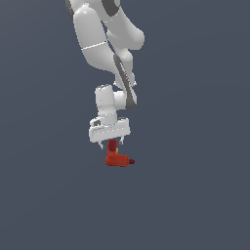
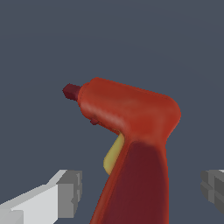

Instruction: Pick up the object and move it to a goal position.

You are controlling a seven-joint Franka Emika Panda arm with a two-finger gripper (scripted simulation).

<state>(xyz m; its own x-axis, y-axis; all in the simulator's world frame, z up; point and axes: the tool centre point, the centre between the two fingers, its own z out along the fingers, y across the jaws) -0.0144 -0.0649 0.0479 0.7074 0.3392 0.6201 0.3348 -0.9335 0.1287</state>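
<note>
The object [image 1: 117,159] is a small red drill-like item directly under my gripper [image 1: 113,143]. Its dark nozzle points toward the exterior view's right and its handle points up into the gripper. In the wrist view the object [image 2: 131,109] fills the middle, with an orange-red body, a maroon nozzle tip, a yellow trigger and a darker handle. My gripper [image 2: 141,190] is open and straddles the handle. Both grey fingertips [image 2: 70,192] stand apart from the handle, with a visible gap on each side.
Nothing but a plain dark blue-grey surface surrounds the object in both views. The white arm [image 1: 105,44] reaches down from the top of the exterior view.
</note>
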